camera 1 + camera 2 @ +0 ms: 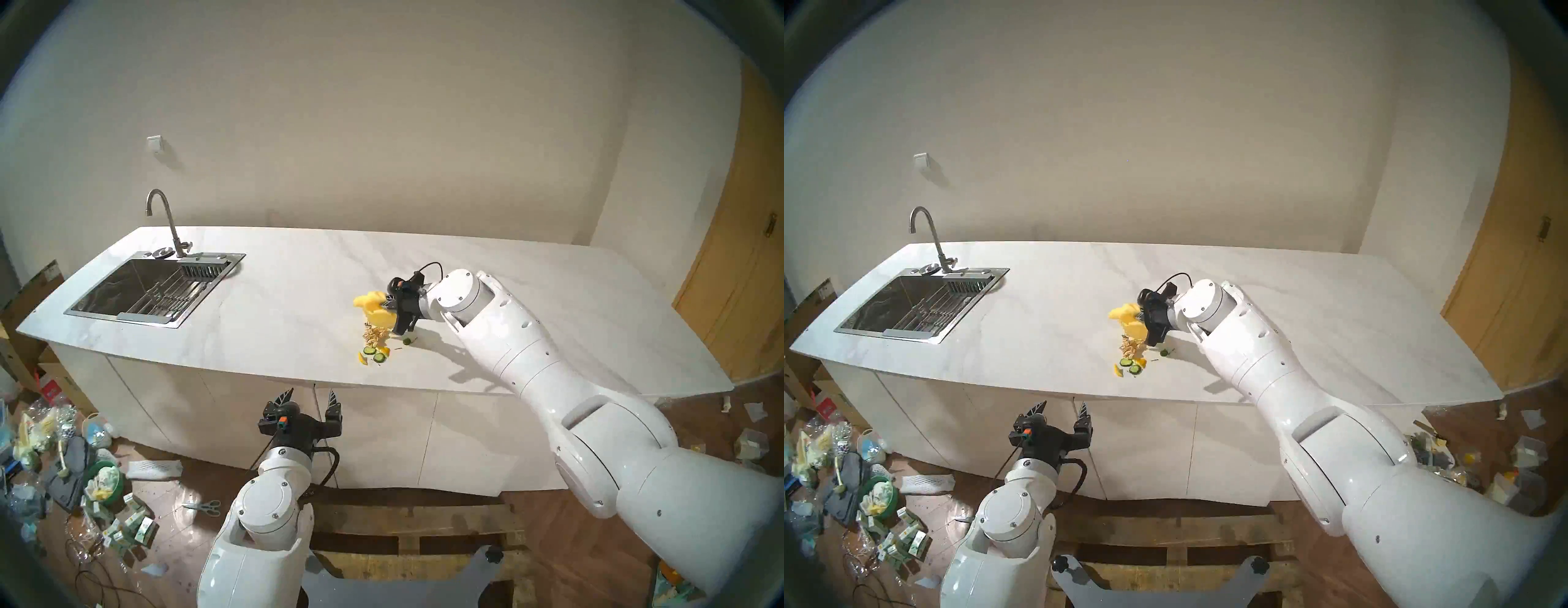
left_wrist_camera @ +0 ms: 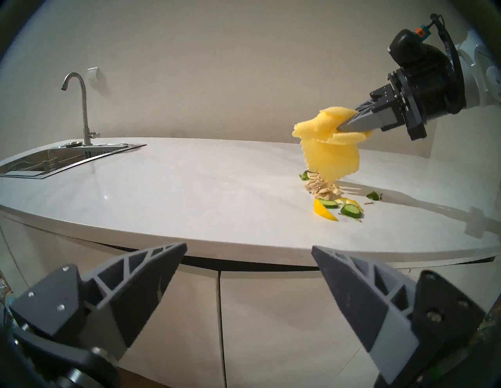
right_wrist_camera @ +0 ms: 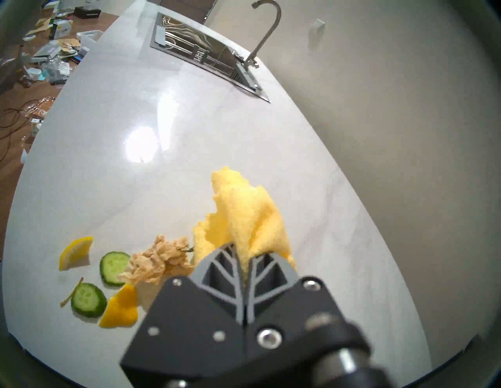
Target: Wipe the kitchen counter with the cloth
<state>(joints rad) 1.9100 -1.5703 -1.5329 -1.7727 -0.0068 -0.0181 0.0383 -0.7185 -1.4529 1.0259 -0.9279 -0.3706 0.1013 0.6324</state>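
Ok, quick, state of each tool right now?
Left tool: open, empty, in front of the kitchen counter.
Right tool: shut on the cloth, which hangs above the counter.

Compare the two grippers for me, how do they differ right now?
The right gripper is shut on the yellow cloth, which hangs over the scraps on the counter; the left gripper is open and holds nothing. The right reaches over the counter; the left sits in front of the cabinets, short of its edge. Both have grey ribbed fingers.
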